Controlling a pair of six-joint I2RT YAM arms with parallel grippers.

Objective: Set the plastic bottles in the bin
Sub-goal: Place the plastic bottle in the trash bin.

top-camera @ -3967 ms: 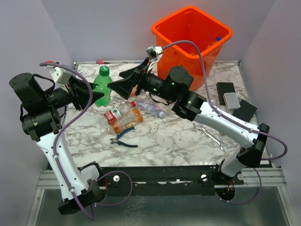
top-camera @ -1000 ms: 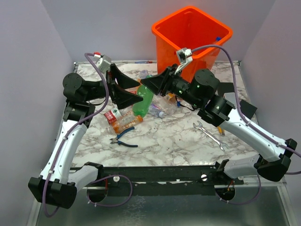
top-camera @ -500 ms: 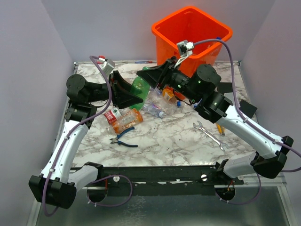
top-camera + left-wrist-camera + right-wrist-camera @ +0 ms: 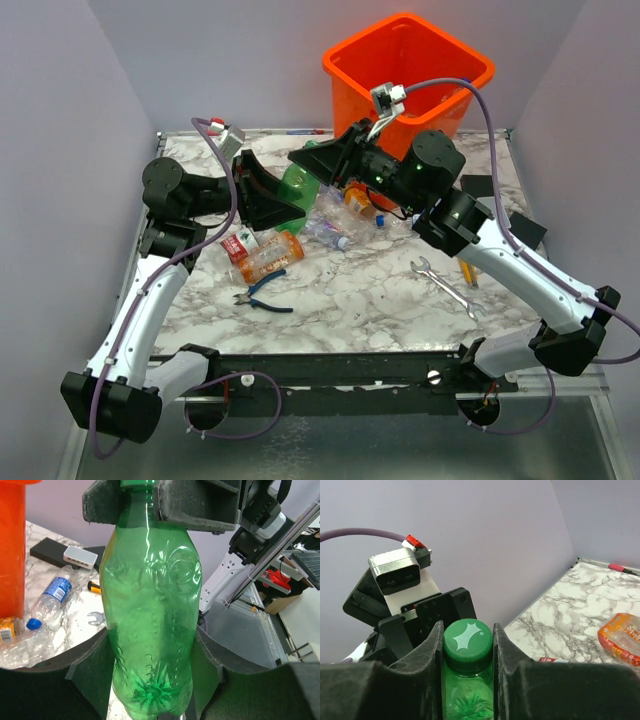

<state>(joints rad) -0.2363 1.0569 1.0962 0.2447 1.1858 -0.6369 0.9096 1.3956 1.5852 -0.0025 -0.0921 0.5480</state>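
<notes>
The green bottle hangs at upper centre, lower left of the orange bin and above the marble surface — right jaws clamped on its capped neck, left jaws closed around its base.

The green bottle is translucent emerald, its cap a darker green with a pale star mark. The bin is bright orange. The table is white marble veined grey — on it lie pliers with 2 blue handles and an orange-labelled bottle.
</notes>
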